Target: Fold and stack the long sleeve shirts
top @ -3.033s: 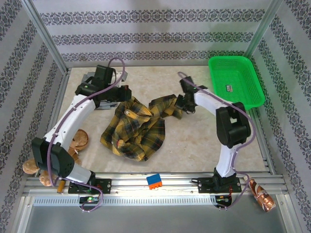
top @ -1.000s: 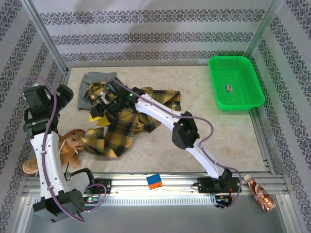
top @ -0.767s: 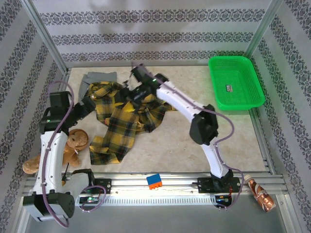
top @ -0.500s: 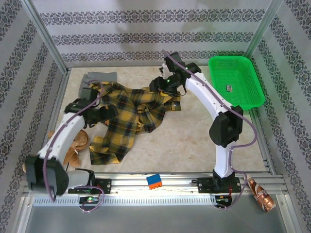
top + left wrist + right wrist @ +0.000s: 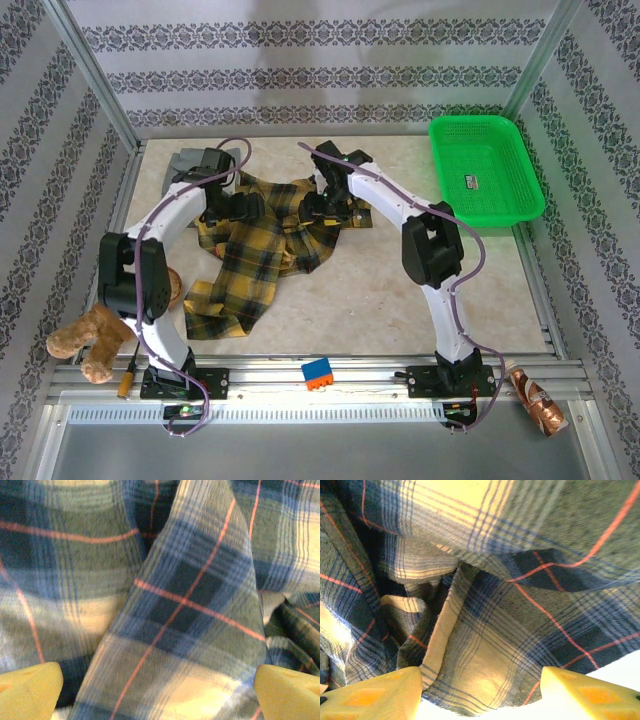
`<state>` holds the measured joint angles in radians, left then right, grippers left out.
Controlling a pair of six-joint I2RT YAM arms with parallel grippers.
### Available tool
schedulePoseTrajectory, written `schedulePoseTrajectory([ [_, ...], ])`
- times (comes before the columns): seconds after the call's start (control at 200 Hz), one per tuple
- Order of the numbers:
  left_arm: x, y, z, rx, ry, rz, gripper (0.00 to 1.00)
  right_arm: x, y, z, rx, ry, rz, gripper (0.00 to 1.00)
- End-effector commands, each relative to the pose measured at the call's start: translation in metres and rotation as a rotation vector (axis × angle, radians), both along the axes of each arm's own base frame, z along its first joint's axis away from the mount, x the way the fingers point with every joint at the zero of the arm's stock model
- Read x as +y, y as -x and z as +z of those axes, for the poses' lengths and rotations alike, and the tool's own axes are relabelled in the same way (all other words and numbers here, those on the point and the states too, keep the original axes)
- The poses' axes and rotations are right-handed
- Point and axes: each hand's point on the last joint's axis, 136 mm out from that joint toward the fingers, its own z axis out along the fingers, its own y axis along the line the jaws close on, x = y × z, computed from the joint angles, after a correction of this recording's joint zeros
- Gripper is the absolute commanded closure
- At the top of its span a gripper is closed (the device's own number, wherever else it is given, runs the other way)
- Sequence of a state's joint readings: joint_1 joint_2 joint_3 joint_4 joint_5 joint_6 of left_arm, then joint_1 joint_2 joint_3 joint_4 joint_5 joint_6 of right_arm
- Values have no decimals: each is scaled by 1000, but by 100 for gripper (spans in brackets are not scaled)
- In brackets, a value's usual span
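Now left gripper (image 5: 245, 207) and right gripper (image 5: 312, 207) have converged on plaid flannel (image 5: 255, 262), its 12 o'clock edge; both stand apart, seemingly nothing clamped. Flannel crumpled; folding unstarted.

Striped damask-patterned walls (image 5: 320, 70) enclose a beige marbled tabletop (image 5: 390, 290) framed by aluminium rails (image 5: 260, 372).

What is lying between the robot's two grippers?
The crumpled yellow plaid shirt fills the stretch from the left gripper to the right gripper, as the top view shows.
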<state>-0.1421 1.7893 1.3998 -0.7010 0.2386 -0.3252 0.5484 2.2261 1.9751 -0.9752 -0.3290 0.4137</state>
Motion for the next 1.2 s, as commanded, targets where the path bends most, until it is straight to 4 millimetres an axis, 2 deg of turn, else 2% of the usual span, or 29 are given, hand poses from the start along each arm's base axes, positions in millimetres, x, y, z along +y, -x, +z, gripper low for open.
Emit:
schedulePoseTrajectory([
  [0.0,7,-14,-10,5,-39,-40,2,6,2,-8,-4,12,-7,35],
  [0.17,4,-34,-24,-9,-14,-46,2,5,4,-22,10,26,-47,36],
  [0.265,0,-41,-32,-11,4,-51,5,7,6,-27,18,28,-55,37],
  [0.4,-15,-46,-27,-45,105,-60,22,0,6,-34,20,59,-87,41],
  [0.495,-23,-45,-18,-67,160,-76,44,-2,3,-36,16,50,-113,44],
  [0.614,-30,-32,-15,-57,206,-92,69,0,-1,-37,14,28,-134,47],
  [0.684,-28,-21,-13,-47,209,-92,78,3,-1,-36,15,16,-135,49],
  [0.744,-25,-13,-10,-50,215,-81,81,3,-2,-38,20,21,-142,55],
  [0.859,-20,2,0,-63,236,-57,84,-1,-3,-46,33,23,-179,78],
  [0.994,-17,15,10,-79,253,-46,91,-3,-7,-46,22,6,-217,100],
  [1.114,-11,25,27,-122,267,-22,95,-21,-13,-35,-32,25,-278,100],
  [1.194,-7,33,40,-148,279,-6,96,-43,-17,-28,-58,32,-344,100],
])
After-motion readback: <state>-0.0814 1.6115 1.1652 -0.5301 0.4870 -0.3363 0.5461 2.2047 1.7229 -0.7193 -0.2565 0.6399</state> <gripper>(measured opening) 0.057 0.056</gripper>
